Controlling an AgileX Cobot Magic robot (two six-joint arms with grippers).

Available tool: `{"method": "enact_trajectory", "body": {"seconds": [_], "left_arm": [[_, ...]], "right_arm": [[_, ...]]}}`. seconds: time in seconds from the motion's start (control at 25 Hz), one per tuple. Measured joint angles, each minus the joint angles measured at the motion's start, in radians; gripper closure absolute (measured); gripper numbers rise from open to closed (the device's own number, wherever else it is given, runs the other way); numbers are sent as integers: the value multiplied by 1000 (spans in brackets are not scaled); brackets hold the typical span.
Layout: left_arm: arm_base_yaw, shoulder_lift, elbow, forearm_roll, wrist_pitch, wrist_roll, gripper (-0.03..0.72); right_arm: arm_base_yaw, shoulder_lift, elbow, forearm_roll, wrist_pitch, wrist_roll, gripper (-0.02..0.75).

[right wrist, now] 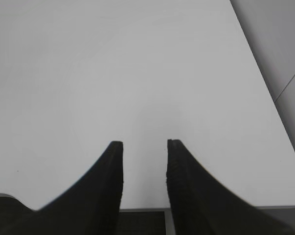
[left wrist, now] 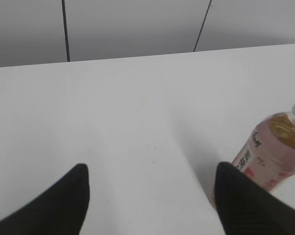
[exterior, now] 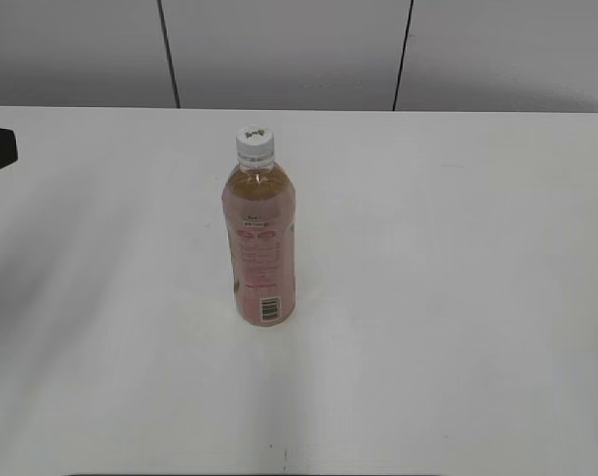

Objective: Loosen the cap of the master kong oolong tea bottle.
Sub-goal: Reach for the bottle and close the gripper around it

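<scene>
Pink-labelled tea bottle (exterior: 260,248) stands upright mid-table, white cap (exterior: 255,143) apparently seated.

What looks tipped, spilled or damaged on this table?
Nothing stands out. The oolong tea bottle stands upright on the white table, its white cap seated, no liquid around it.

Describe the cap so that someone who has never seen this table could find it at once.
On the white table, one slim bottle stands upright near the middle, pink-labelled, with amber tea showing at its shoulder. The cap sits on its very top: small, round and white, with ribbed sides and a small dark mark on its flat face. Nothing else stands on the table.
</scene>
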State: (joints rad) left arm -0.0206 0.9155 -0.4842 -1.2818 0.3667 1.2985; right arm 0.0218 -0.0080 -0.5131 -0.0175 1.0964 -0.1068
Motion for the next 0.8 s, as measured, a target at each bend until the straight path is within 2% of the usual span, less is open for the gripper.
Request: {"method": "enact_trajectory", "body": {"seconds": [0.28, 0.4, 0.48, 0.56, 0.64, 0.76, 0.8], "left_arm": [[0, 0, 0, -11, 15, -1, 198], [0, 0, 0, 44, 11, -83, 198], [0, 0, 0, 126, -10, -170, 198], [-1, 0, 0, 245, -29, -308, 198], [-15, 0, 0, 438, -58, -507, 198], [-100, 0, 1, 776, -163, -925, 198], [-151, 0, 4, 855, -202, -1008, 198]], "right_arm": [[0, 0, 0, 0, 0, 0, 496], [0, 0, 0, 0, 0, 0, 496], [0, 0, 0, 0, 0, 0, 496], [0, 0, 0, 0, 0, 0, 496], [0, 0, 0, 0, 0, 0, 496], [0, 0, 0, 0, 0, 1, 496], [0, 0, 0, 0, 0, 1, 496]]}}
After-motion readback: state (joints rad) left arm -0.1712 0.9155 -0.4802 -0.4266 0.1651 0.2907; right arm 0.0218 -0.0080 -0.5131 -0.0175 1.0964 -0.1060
